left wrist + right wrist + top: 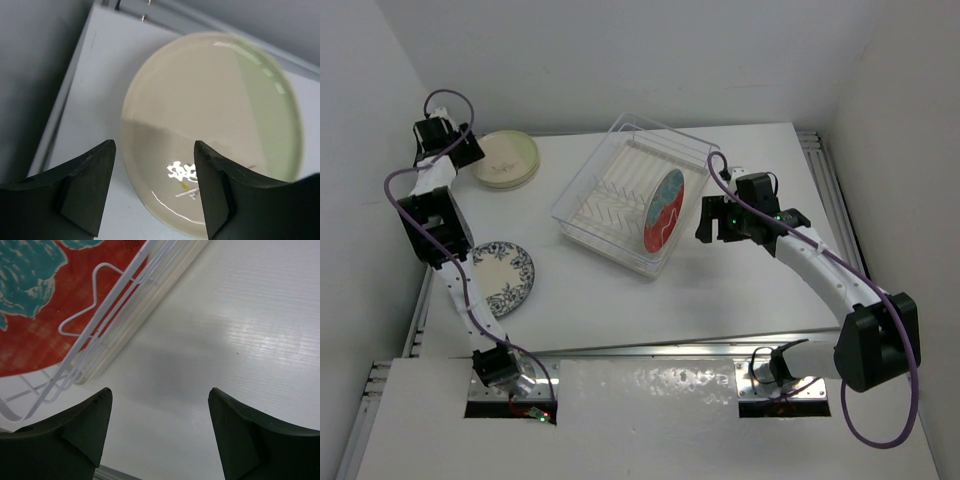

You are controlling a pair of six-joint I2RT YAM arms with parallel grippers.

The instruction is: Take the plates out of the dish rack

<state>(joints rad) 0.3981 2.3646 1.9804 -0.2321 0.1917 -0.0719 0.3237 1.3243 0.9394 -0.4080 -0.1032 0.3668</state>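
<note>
The clear dish rack stands mid-table with one red-and-teal plate upright in its white wire slots; the plate also fills the right wrist view's upper left behind the wire. A pale cream/green plate lies flat at the far left, large in the left wrist view. A white plate with blue floral pattern lies flat at the near left. My left gripper is open and empty over the cream/green plate's left edge. My right gripper is open and empty over bare table right of the rack.
Walls close in the table on the left, back and right. A metal rail runs along the right edge and another along the near edge. The left arm reaches along the left edge past the floral plate.
</note>
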